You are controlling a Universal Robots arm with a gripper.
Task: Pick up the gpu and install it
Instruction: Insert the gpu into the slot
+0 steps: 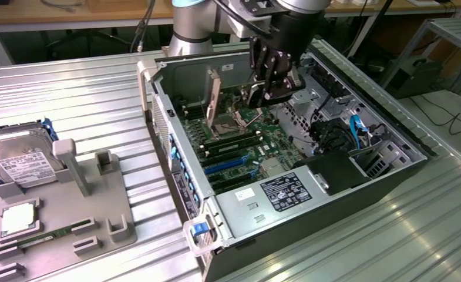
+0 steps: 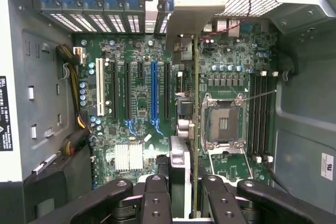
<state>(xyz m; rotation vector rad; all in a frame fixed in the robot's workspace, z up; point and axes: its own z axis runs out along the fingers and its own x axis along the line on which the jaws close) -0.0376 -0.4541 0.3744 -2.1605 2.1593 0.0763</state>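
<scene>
Gripper (image 1: pixel 269 88) clamped on the gpu (image 2: pixel 195 114) inside the open computer case (image 1: pixel 316 235).

Nearest, at the exterior view's lower left, a grey fixture (image 1: pixel 89 217) holds a hard drive (image 1: pixel 23 164) and a green memory stick (image 1: pixel 46 239). At centre frame the case lies open on the ribbed metal table (image 1: pixel 81 100), with the motherboard (image 1: pixel 250 147) exposed. In the wrist view the fingers (image 2: pixel 156 198) pinch the card in a narrow grip. It hangs edge-on, parallel to the expansion slots, between the blue slot (image 2: pixel 154 90) and the empty CPU socket (image 2: pixel 223 124), with its pale bracket (image 2: pixel 184 17) toward the case's rear wall. Whether its lower edge touches the board I cannot tell. Farthest, in the upper frame, the arm (image 1: pixel 191 26) rises before wooden benches (image 1: pixel 97 7).
</scene>
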